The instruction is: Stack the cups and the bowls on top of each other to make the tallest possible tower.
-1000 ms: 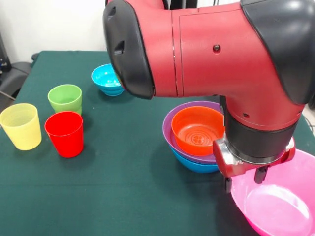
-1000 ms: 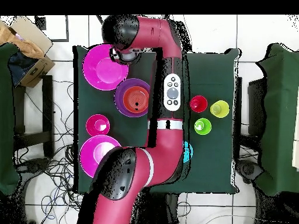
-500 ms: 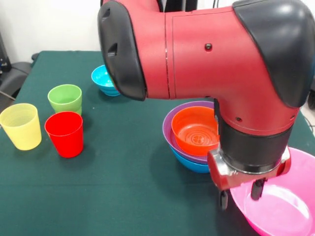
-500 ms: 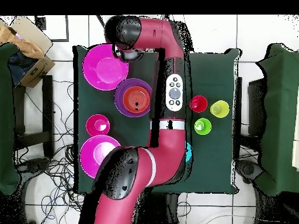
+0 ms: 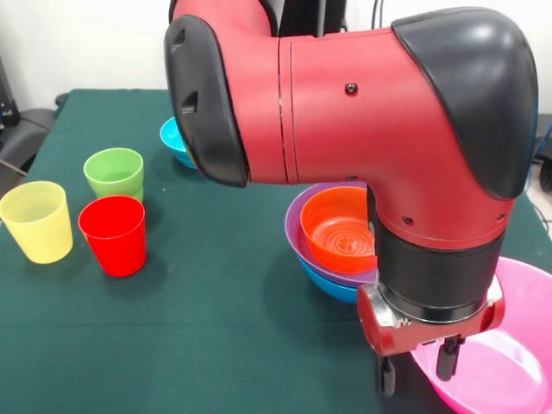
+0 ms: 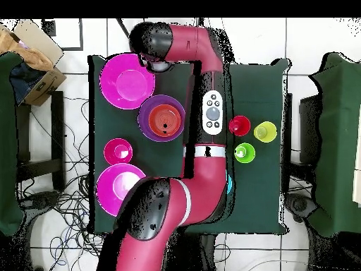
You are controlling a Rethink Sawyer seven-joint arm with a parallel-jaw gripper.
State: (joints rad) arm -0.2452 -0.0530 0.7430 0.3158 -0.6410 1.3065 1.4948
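Jaws (image 5: 414, 373) spread open astride near rim of big pink bowl (image 5: 509, 379); thin glossy plastic, prob light & slippery, so pinch the rim wall squarely

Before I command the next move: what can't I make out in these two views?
- Cyan bowl: mostly hidden behind the arm, both views.
- Blue bowl: only a sliver shows under the purple bowl.
- Pink bowl: cut by the front view's edge.
- Pincer: arm covers it overhead.

Bulky glossy red arm (image 5: 345, 103) with rounded black joint caps, small screws, short black fingers (image 5: 445, 358).
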